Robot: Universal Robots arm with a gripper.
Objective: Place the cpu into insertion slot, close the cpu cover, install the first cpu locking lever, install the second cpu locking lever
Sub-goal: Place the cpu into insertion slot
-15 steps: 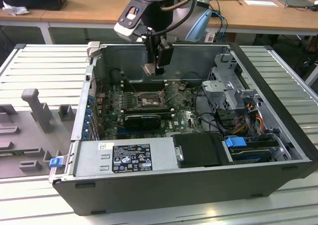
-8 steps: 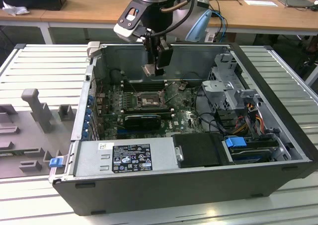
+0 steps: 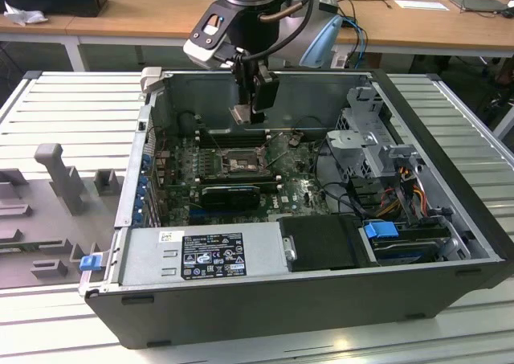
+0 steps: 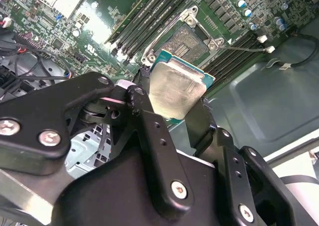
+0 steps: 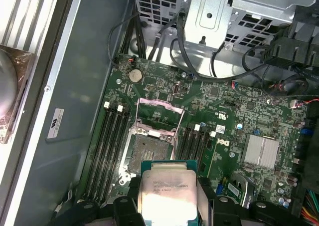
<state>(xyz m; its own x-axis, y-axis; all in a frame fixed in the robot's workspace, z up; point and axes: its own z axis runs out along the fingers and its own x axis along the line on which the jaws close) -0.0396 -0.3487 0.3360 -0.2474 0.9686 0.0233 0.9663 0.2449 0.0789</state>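
My gripper [image 3: 250,111] hangs over the open computer case, shut on the cpu [image 3: 242,114], a pale silvery square chip on a green carrier edge. In both wrist views the cpu [image 4: 177,89] [image 5: 167,191] sits clamped between the black fingers [image 4: 144,111] [image 5: 205,198]. The insertion slot [image 3: 238,165] [image 5: 149,145] [image 4: 185,39] lies on the green board below the chip, a gap apart from it, with its dark centre bare. The cpu cover [image 5: 160,110] stands swung up and open at the socket's far side.
Long black memory slots [image 5: 107,146] flank the socket on both sides. A metal drive cage [image 3: 369,151] with loose cables sits at the exterior view's right. A power supply [image 3: 205,255] lies along the case front. Grey fixtures [image 3: 56,179] stand on the table outside.
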